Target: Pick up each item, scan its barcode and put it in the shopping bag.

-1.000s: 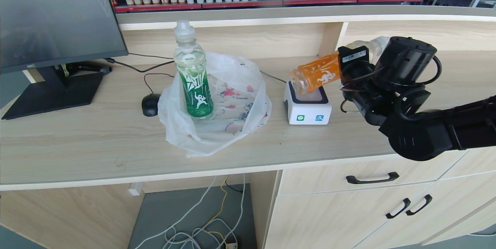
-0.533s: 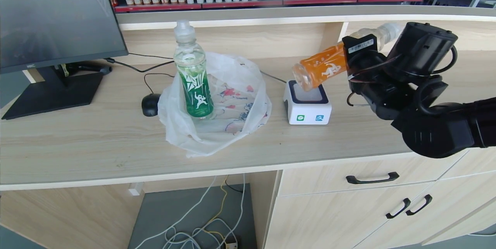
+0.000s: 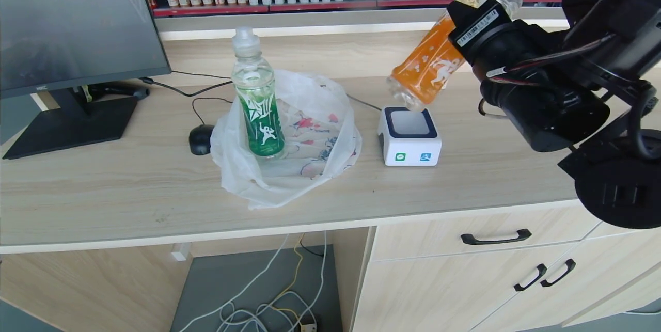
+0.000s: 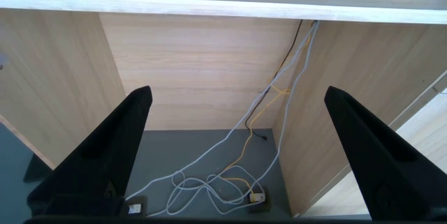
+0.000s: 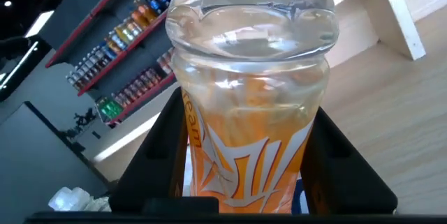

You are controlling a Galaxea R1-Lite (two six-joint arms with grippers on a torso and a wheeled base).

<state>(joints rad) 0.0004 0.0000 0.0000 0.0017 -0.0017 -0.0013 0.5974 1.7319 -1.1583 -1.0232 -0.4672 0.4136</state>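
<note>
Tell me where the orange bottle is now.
In the head view, the orange bottle is on the right, held tilted by the right gripper, its base just above the white scanner.

Showing the orange bottle (image 3: 431, 66) as bright orange with white streaks and a white running figure, fading to clear and colourless toward the neck; wearing matt black on the right hand (image 3: 467, 17), with a white barcode sticker on one finger; presenting the green bottle (image 3: 256, 99) as clear above and deep green below, with white slashes and a white figure; showing the shopping bag (image 3: 310, 136) as milky translucent white, printed faintly in red and blue; displaying the scanner (image 3: 409, 138) as white, with a dark-rimmed pale top window and small green and blue squares in front; carrying pale beige wood grain across the desk (image 3: 129, 182); showing black on the mouse (image 3: 200, 139), the monitor (image 3: 72, 17), the drawer handles (image 3: 496, 239) and the left hand (image 4: 237, 161); trailing white and yellow in the cables (image 4: 272, 105).
</note>
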